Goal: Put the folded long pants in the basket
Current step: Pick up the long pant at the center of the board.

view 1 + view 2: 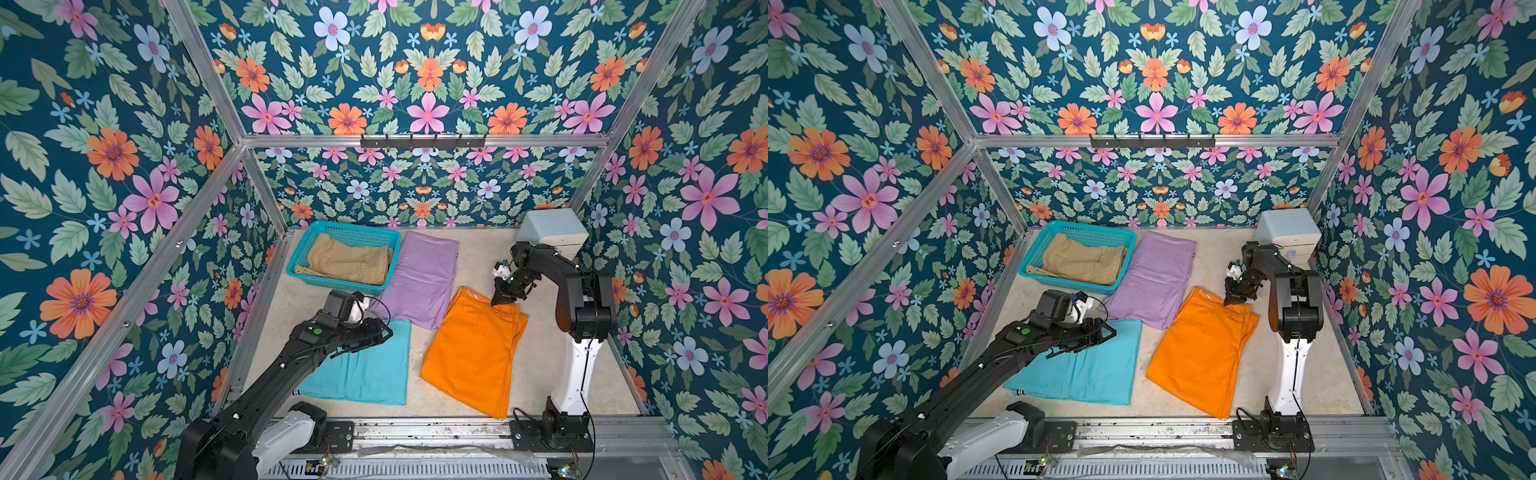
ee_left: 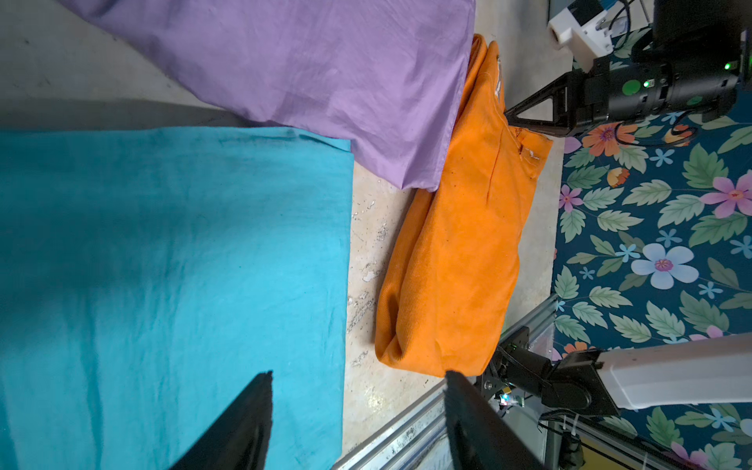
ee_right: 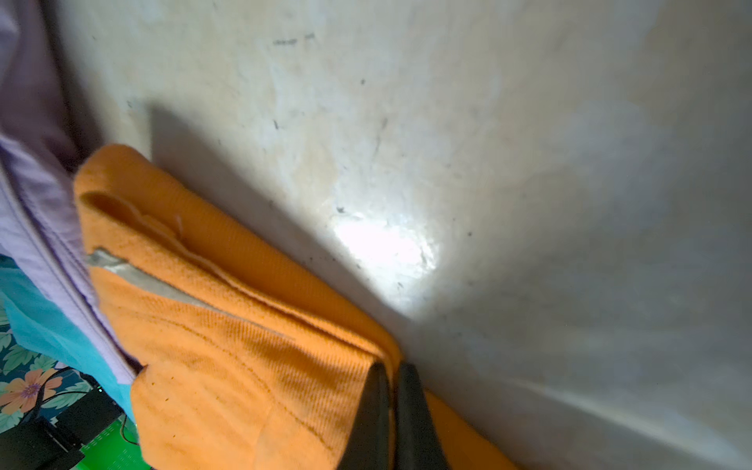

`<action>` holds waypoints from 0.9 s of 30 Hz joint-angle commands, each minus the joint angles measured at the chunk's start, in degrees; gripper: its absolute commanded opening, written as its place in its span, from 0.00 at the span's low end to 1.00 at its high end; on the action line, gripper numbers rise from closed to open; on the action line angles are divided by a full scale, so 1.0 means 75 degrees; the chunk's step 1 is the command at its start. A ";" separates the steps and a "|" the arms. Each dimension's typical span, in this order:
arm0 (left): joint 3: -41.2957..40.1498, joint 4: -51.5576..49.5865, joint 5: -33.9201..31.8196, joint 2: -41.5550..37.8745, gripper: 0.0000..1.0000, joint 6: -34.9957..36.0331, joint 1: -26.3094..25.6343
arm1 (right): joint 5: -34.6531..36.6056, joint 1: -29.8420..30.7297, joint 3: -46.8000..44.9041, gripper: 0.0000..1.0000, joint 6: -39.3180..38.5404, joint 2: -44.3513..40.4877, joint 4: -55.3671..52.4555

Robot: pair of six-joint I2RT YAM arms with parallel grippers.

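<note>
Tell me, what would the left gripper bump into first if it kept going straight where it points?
Probably the orange pants. The left gripper, jaws open, hovers over the turquoise pants and points across a bare strip of table toward them. If it tilts down enough, the table might come first.

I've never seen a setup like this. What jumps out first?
The loud floral wallpaper on every wall, then the bright orange pants lying flat on the right, with the right pincer closed on their far corner. At the far left, a teal basket holds khaki pants, with lilac pants and turquoise pants lying flat nearby.
</note>
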 commanded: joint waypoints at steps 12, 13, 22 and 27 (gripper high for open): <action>-0.0256 0.0488 -0.0324 -0.0483 0.69 -0.1077 -0.0584 | 0.3464 -0.2434 -0.1914 0.00 0.3165 -0.1924 0.0995; -0.0321 0.0650 -0.0382 -0.0442 0.69 -0.1211 -0.0741 | 0.3332 -0.2436 -0.1978 0.00 0.3191 -0.1904 0.0898; -0.0279 0.2186 -0.1362 0.0657 0.67 -0.2258 -0.2207 | 0.3028 -0.2126 -0.3407 0.00 0.4228 -0.2719 0.0655; 0.0040 0.2999 -0.1619 0.1994 0.63 -0.2455 -0.2884 | 0.2893 -0.1600 -0.4259 0.00 0.4496 -0.3318 0.0782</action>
